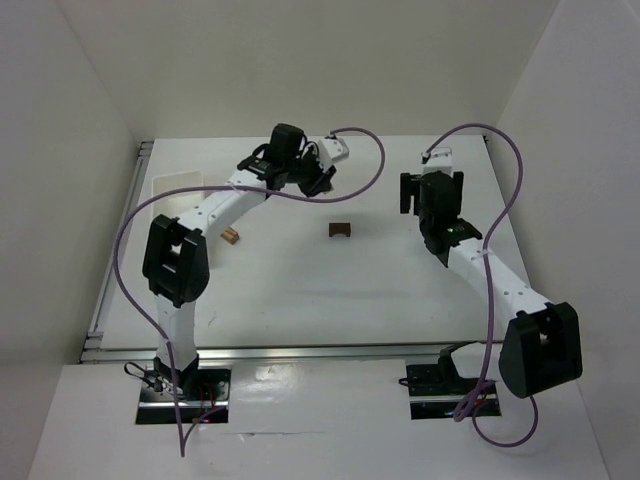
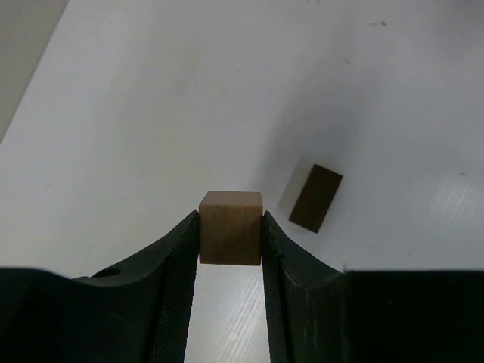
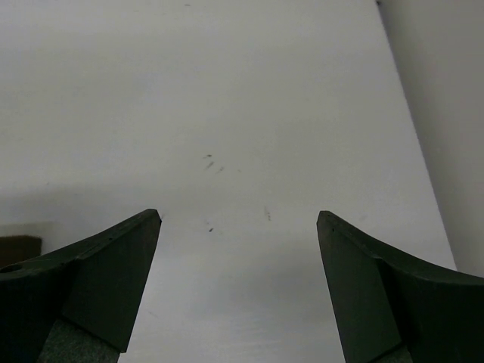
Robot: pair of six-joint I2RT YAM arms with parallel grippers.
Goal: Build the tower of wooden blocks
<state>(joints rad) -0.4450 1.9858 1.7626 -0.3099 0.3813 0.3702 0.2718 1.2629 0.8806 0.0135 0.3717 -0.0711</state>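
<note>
Firmly clamped between the two black fingertips of the left gripper [image 2: 231, 221] was a small light tan wooden cube [image 2: 231, 243], squeezed on both sides. A dark brown wooden arch piece [image 1: 341, 230] lay on the white table [image 1: 300, 290] near its middle, just beyond the held cube and apart from it. The right gripper [image 3: 238, 227] hung over bare table with its fingers spread wide, grasping nothing. Another small tan wooden block [image 1: 231, 236] sat beside the left arm, well apart from the arch.
</note>
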